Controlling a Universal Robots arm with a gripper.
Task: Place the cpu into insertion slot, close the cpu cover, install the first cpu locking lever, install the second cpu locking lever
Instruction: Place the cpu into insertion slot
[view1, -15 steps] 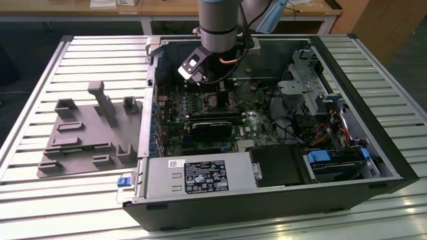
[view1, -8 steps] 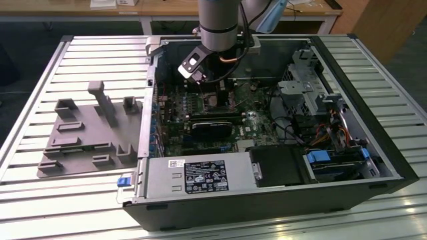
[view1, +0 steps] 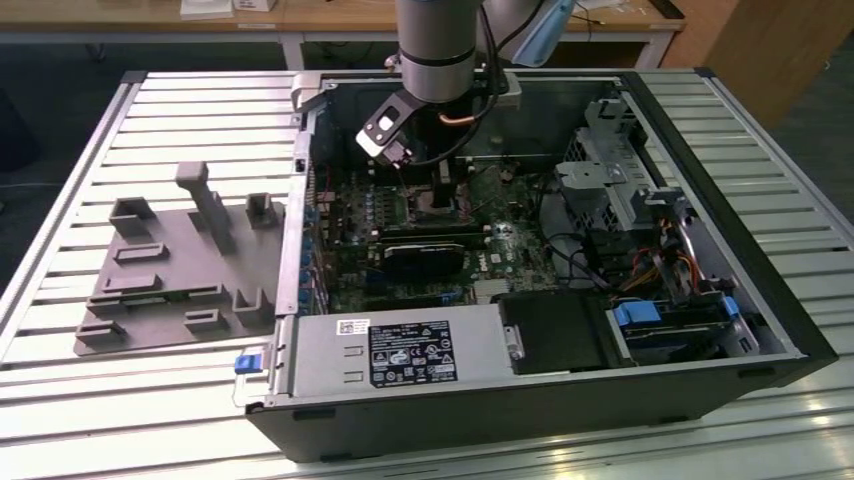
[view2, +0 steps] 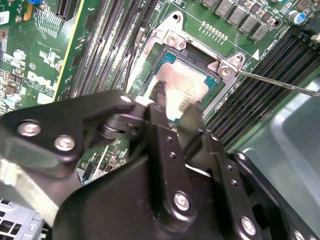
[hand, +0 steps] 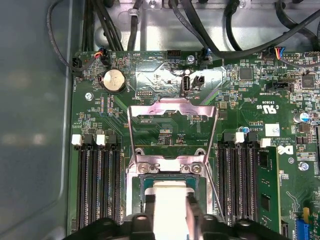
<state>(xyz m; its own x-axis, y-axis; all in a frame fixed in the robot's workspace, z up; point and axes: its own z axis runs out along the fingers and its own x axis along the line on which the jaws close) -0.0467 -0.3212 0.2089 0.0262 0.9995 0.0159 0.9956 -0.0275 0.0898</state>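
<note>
Where the arm (view1: 438, 60) reaches down in the upper middle of the exterior view, its pincer (view2: 176, 102) is partly open just above the cpu (view2: 182, 82), which lies in the insertion slot (view2: 166, 56). Beyond it, the cpu cover (hand: 172, 107) stands raised and a locking lever (view2: 280, 86) hangs free, so neither the cover nor the levers look done yet.
</note>
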